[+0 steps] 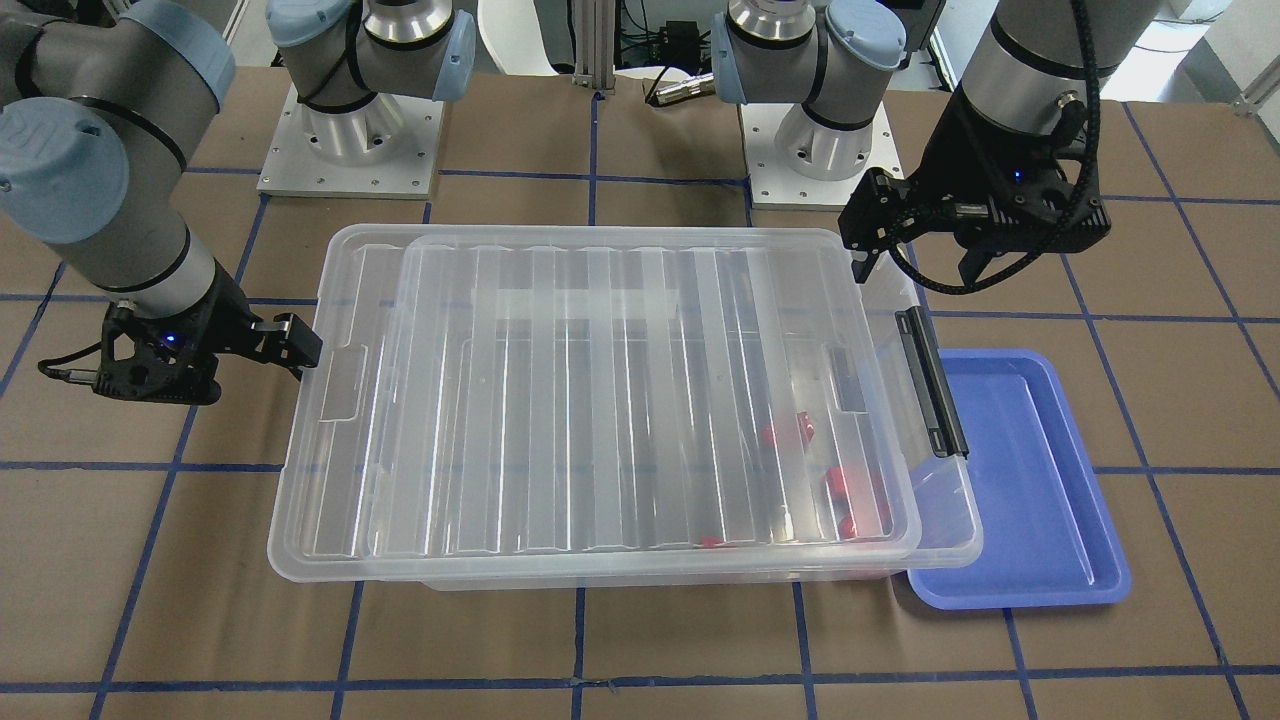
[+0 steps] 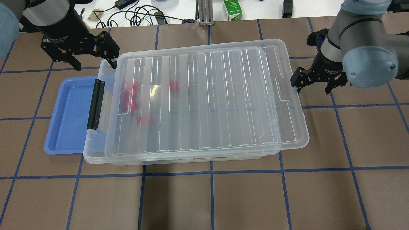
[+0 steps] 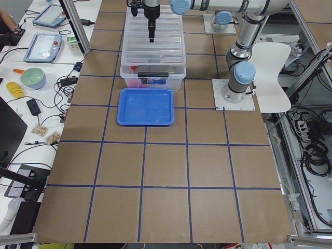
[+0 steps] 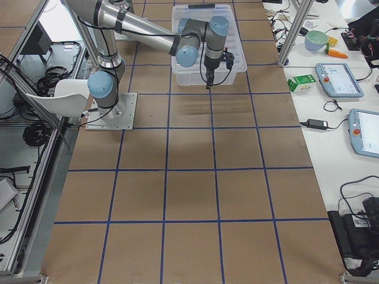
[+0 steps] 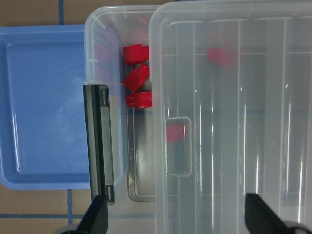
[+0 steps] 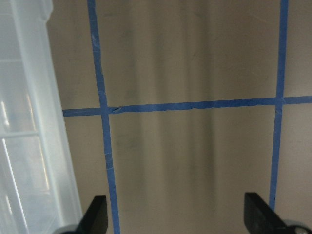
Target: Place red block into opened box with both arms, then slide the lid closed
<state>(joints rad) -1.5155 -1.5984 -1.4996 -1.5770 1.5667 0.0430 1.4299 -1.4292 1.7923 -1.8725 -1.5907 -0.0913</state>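
While the lid (image 2: 204,102) is lying offset across the box (image 2: 92,150), left gripper (image 5: 178,222) and right gripper (image 2: 313,87) are hovering, jaws spread.

Ribbed translucent plastic lid (image 2: 207,102) lies on large clear plastic box (image 2: 95,150), offset right, left end uncovered. Small red plastic blocks (image 2: 129,95) inside, left end. Blue rectangular plastic tray (image 2: 70,111) just left of box.

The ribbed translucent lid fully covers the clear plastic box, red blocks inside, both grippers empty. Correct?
Not fully: the ribbed translucent lid leaves a strip of the clear plastic box open at its black-bar end, as the left wrist view shows. The red blocks are inside; left gripper and right gripper are empty.
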